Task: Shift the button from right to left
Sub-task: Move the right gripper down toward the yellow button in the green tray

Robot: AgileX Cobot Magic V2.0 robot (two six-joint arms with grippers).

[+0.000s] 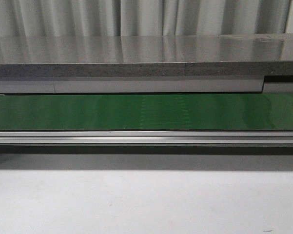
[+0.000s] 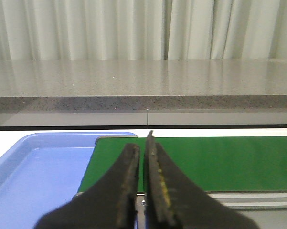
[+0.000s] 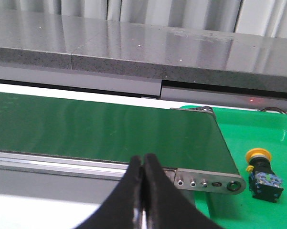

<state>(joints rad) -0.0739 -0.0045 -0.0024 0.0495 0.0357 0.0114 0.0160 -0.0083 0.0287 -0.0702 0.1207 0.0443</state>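
Both my end effectors, left (image 2: 142, 157) and right (image 3: 142, 167), are closed on nothing. The button (image 3: 261, 172) lies on the green tray (image 3: 258, 133) at the lower right of the right wrist frame, beside the conveyor belt (image 3: 110, 133).

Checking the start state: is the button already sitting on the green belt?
No, the button lies on the green tray beside the belt's end, not on it.

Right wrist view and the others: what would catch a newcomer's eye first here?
The long green conveyor belt crosses the whole front view. In the right wrist view, the button with its yellow cap lies on a bright green tray beyond the belt's end. A blue tray sits at the belt's other end, past the shut left gripper.
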